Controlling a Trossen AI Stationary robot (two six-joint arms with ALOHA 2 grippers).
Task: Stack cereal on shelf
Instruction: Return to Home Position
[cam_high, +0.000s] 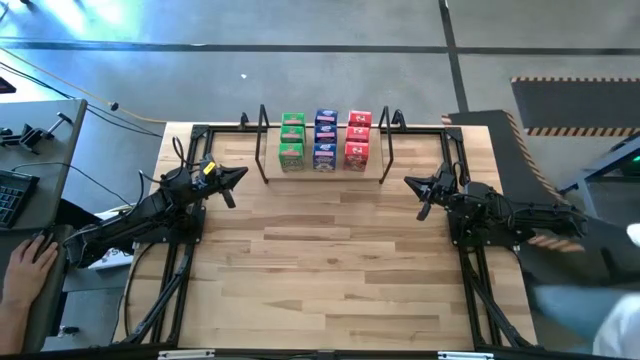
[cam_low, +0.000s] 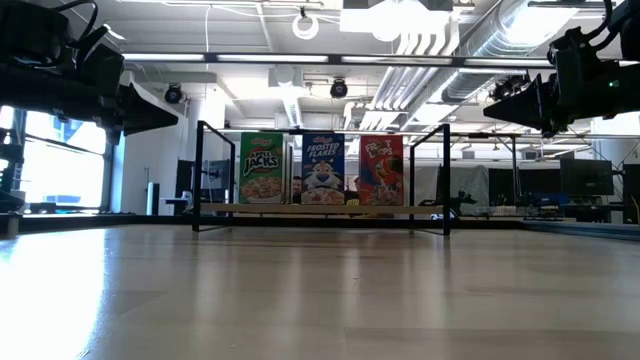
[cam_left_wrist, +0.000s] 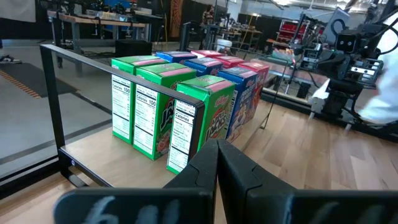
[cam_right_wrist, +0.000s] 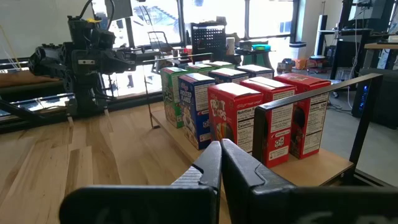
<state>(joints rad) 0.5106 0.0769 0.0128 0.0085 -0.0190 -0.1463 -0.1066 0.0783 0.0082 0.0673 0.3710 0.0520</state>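
The low view shows 3 fronts side by side: "JACKS" on the green box (cam_low: 261, 168), "FROSTED FLAKES" on the blue box (cam_low: 323, 170), and a curly logo on the red box (cam_low: 380, 170) that is hard to read. In the left wrist view the green side panels (cam_left_wrist: 143, 112) carry white nutrition tables with "Calories" and "100". From above, the cereal (cam_high: 325, 141) stands upright in 3 rows of 3, green, blue and red. It sits on the shelf (cam_left_wrist: 93, 146) at the far edge of the table (cam_high: 330, 270), between the black hoops (cam_high: 262, 150). The low view hides the rear boxes behind the front ones. The left gripper (cam_high: 235, 177) and right gripper (cam_high: 415, 184) hover on either side, clear of the shelf, fingers pressed together and empty.
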